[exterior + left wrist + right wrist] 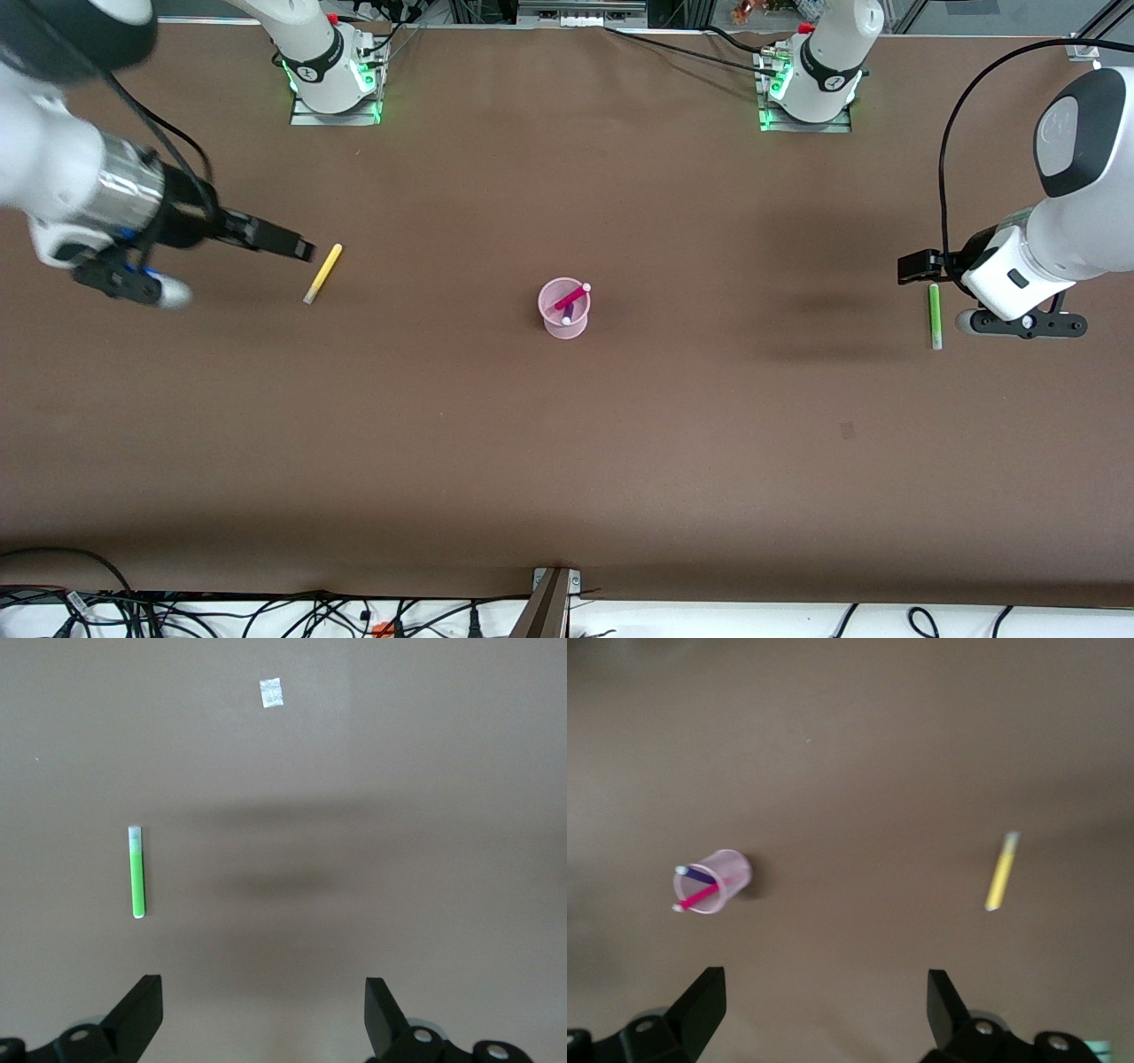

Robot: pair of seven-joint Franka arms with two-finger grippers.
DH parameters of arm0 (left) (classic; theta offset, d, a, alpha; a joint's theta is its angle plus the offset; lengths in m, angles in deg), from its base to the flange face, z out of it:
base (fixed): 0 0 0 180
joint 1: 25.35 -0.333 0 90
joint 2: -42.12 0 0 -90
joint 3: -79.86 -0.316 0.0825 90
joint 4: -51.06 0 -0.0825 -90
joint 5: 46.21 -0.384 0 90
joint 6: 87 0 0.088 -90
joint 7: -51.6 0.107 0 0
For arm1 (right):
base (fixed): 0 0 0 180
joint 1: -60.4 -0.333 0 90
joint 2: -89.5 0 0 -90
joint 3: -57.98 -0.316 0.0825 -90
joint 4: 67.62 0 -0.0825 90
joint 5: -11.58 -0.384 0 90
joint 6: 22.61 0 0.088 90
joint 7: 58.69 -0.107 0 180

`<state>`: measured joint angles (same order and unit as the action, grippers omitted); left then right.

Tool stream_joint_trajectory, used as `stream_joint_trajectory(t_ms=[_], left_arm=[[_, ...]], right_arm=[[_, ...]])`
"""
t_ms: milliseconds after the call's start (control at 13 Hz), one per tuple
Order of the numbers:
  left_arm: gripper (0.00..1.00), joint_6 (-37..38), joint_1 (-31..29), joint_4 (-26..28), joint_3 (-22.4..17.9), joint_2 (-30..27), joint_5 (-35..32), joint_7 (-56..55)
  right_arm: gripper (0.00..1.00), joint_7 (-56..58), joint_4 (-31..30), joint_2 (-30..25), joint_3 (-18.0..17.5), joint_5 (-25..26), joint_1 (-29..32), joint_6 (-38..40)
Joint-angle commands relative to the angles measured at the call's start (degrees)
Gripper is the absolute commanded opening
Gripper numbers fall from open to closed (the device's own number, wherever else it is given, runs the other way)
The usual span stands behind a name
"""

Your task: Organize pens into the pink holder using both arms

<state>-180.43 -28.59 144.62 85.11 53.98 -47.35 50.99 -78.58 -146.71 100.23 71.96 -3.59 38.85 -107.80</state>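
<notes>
Left gripper (262, 1014): jaws spread wide, nothing between them, hanging over the worktop (567, 461) near the edge at the left arm's end. Right gripper (819, 1014): jaws also spread and empty, up over the right arm's end.

Green pen (934, 315) lies flat just beside the left gripper (917, 266), offset from the jaw gap rather than centred under it, so it isn't lined up yet. Yellow pen (322, 273) lies flat and angled right by the right gripper (301, 248), off to one jaw's side in the right wrist view.

Pink holder (563, 308) stands upright mid-worktop, well apart from both edges and both loose pens. Magenta pen (572, 297) and purple pen (568, 312) are already in it, leaning, pale tips up. Half done by my read.

For the step in hand, two pickups:
- shift each gripper sideways until its pen sits mid-gap
- rotate the wrist so the jaws close across the barrel, not along it; yellow needs more yaw
- grip near mid-barrel so the pen hangs balanced and can be tipped upright
- descend slowly; a flat pen can roll or skid on contact

At the drop, go one arm at a time. The cup looks light and the leaning pens crowd its mouth, so a nudge could tip it.
</notes>
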Motion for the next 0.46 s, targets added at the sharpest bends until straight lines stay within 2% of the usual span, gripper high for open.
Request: stream_joint_trajectory(t_ms=[0, 231, 385], left_arm=[[1.0, 0.1, -0.4, -0.7, 0.5, 0.2, -0.2, 0.0], [1.0, 0.0, -0.1, -0.7, 0.5, 0.3, -0.2, -0.9], [1.0, 0.0, 0.0, -0.7, 0.5, 0.3, -0.2, -0.9]], right_arm=[[1.0, 8.2, -8.0, -8.0, 0.0, 7.1, -0.4, -0.8], [1.0, 10.9, -15.7, -15.5, -0.2, 12.6, -0.4, -3.9], [1.0, 13.9, -16.3, -16.0, -0.2, 13.8, -0.3, -5.0]])
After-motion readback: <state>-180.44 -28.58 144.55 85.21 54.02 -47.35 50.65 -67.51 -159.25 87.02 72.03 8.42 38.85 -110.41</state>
